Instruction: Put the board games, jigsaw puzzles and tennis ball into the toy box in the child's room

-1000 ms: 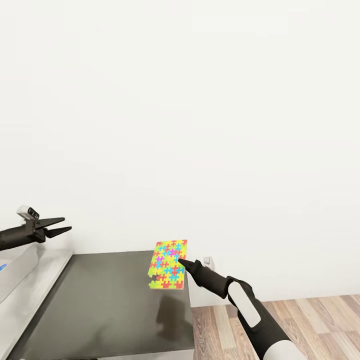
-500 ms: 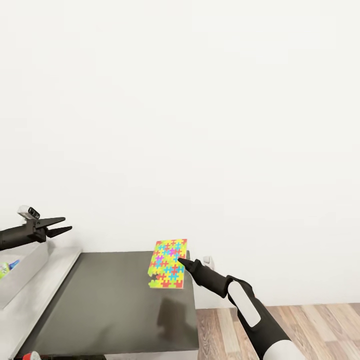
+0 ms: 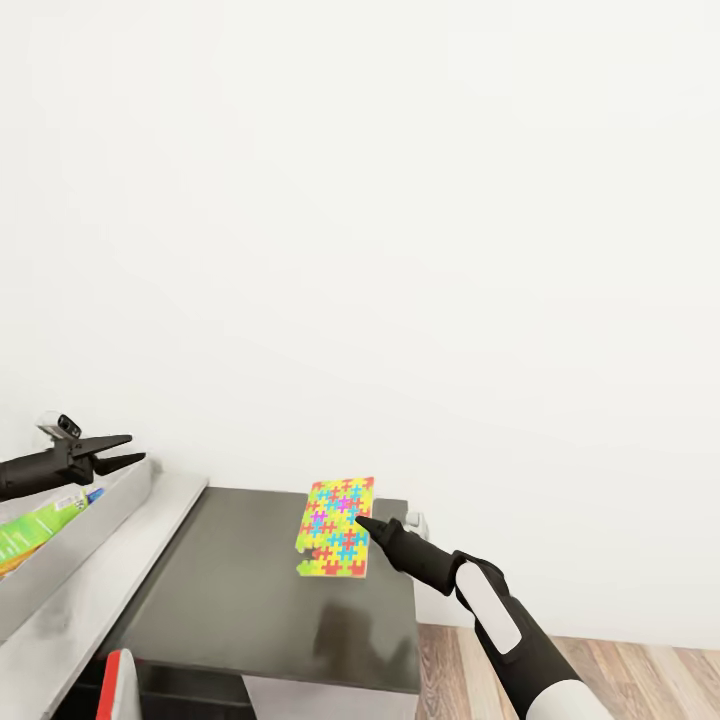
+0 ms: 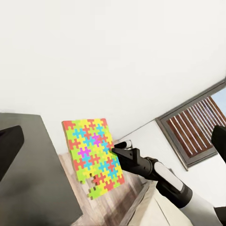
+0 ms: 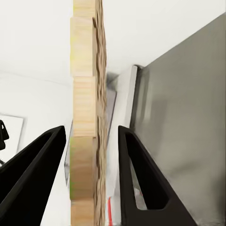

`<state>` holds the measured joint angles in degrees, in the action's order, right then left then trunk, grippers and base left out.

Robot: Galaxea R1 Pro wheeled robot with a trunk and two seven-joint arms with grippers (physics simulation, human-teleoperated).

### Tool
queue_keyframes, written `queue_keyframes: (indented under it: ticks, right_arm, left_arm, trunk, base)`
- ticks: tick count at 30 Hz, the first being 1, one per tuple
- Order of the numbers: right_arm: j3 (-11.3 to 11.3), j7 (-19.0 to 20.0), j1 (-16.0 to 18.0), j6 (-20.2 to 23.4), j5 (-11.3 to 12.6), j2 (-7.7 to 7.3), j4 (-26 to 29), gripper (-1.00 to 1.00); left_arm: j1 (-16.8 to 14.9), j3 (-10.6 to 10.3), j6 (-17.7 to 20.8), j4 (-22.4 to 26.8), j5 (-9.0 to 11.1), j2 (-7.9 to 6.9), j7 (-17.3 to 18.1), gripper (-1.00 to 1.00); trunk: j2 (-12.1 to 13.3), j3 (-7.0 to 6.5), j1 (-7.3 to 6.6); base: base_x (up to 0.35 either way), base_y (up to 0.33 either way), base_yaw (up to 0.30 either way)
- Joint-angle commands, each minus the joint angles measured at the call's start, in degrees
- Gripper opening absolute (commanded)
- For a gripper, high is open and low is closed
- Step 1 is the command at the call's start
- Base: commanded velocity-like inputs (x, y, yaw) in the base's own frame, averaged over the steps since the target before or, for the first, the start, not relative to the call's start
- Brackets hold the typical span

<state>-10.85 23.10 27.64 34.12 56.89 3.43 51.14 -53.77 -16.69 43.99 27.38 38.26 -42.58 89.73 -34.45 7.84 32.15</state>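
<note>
Closest to me, my right arm reaches forward and its black two-fingered right end effector [image 3: 362, 524] is closed on the thin multicolour jigsaw puzzle square [image 3: 338, 527], held on edge in the air with its long axis roughly upright; in the right wrist view the two fingers sit either side of the puzzle's pale layered edge [image 5: 85, 117], so I read the grip as holding. The puzzle hangs above the far right corner of the lower dark grey cabinet top [image 3: 250, 600], not touching it. My left end effector [image 3: 112, 452] is off to the left, fingers wide open with nothing between them, hovering just over the far rim of the shallow pale grey toy box [image 3: 110, 505], which sits on the pale grey-white worktop [image 3: 90, 620]. A green-edged printed game box [image 3: 40, 525] already lies inside the toy box. What the next move turns on, as I judge it: the toy box lies well to the left of the held puzzle, so the right arm must carry it leftward across the cabinet, then tip it flat to drop in. Beyond all this is a plain white wall [image 3: 400, 250], with wood plank floor [image 3: 640, 670] at lower right.
</note>
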Motion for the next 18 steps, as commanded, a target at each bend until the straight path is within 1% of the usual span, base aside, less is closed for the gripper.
queue_keyframes:
  ticks: [1,4,7,16,18]
  right_arm:
    - [0.04,0.02,0.04,0.28,0.24,0.0,0.01,-1.0]
    - [0.04,0.02,0.04,0.3,0.24,0.0,0.01,-1.0]
    - [0.04,0.02,0.04,0.3,0.24,0.0,0.02,-1.0]
    - [0.03,0.02,0.04,0.28,0.24,0.0,0.01,-1.0]
    - [0.03,0.02,0.04,0.29,0.24,0.0,0.01,-1.0]
  left_arm:
    - [-0.11,-0.41,0.62,-0.04,0.24,-0.05,0.27,1.0]
    - [-0.11,-0.43,0.64,-0.05,0.24,-0.05,0.27,1.0]
    - [-0.11,-0.43,0.66,-0.05,0.24,-0.05,0.27,1.0]
    - [-0.11,-0.38,0.66,-0.07,0.26,-0.13,0.27,1.0]
    - [-0.11,-0.37,0.66,-0.11,0.25,-0.18,0.27,1.0]
  trunk:
    - [-0.1,0.06,0.0]
    - [-0.1,-0.09,0.0]
    - [-0.1,-0.23,0.0]
    - [-0.1,-0.66,0.0]
    - [0.7,-1.12,-0.44]
  base:
    - [-0.23,-0.116,0.249]
    - [-0.237,-0.116,0.249]
    - [-0.106,-0.046,0.249]
    - [-0.015,-0.006,0.249]
    - [-0.001,0.0,0.249]
